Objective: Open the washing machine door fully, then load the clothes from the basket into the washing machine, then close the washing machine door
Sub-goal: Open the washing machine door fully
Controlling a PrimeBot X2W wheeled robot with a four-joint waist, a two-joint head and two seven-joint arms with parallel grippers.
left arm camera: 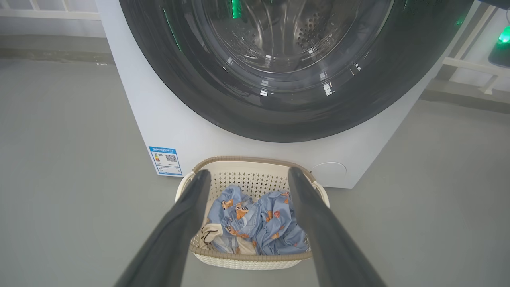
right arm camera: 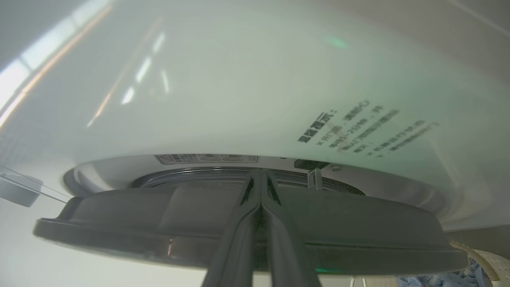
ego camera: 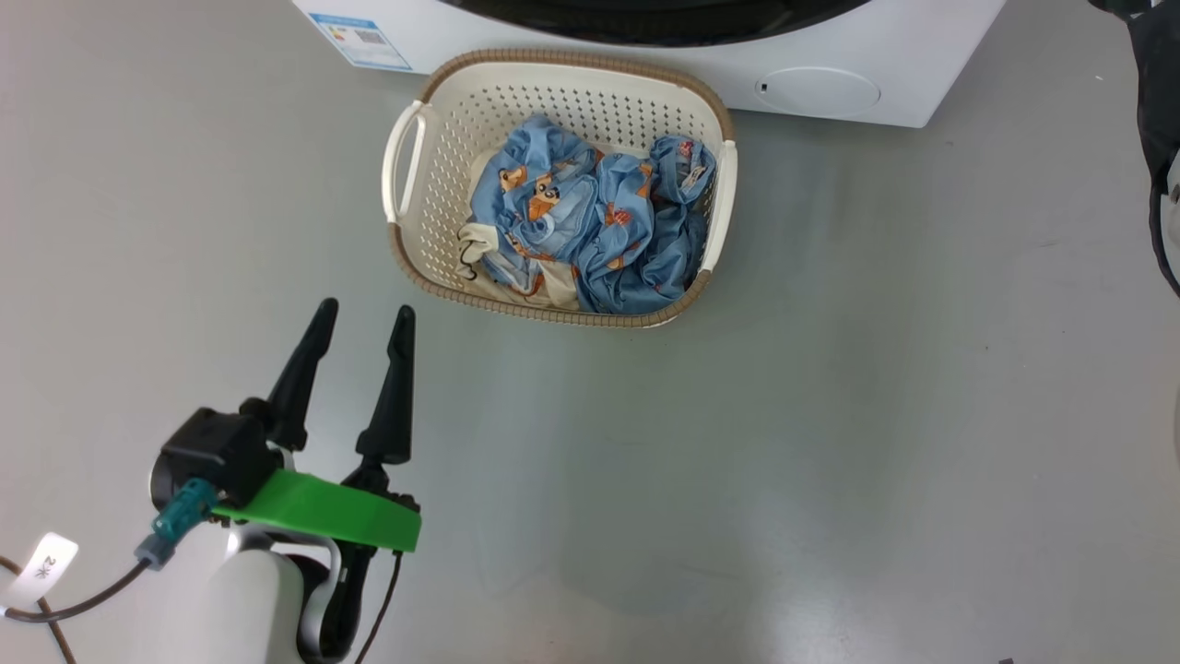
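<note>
The left gripper (ego camera: 364, 309) has two long matte-black fingers (ego camera: 394, 387), broad at the root and tapering to blunt tips. Behind them sits a black boxy housing (ego camera: 214, 452), and just behind that a flat bright-green plate (ego camera: 323, 518). A teal plug (ego camera: 187, 509) on the housing's outer side feeds a dark grey cable (ego camera: 101, 595), which carries a white tag (ego camera: 41, 570) with black marks. The forearm (ego camera: 249, 599) behind the plate is pale, smooth and rounded. The right gripper (right arm camera: 261, 175) has smooth, dark grey, narrow blades.
</note>
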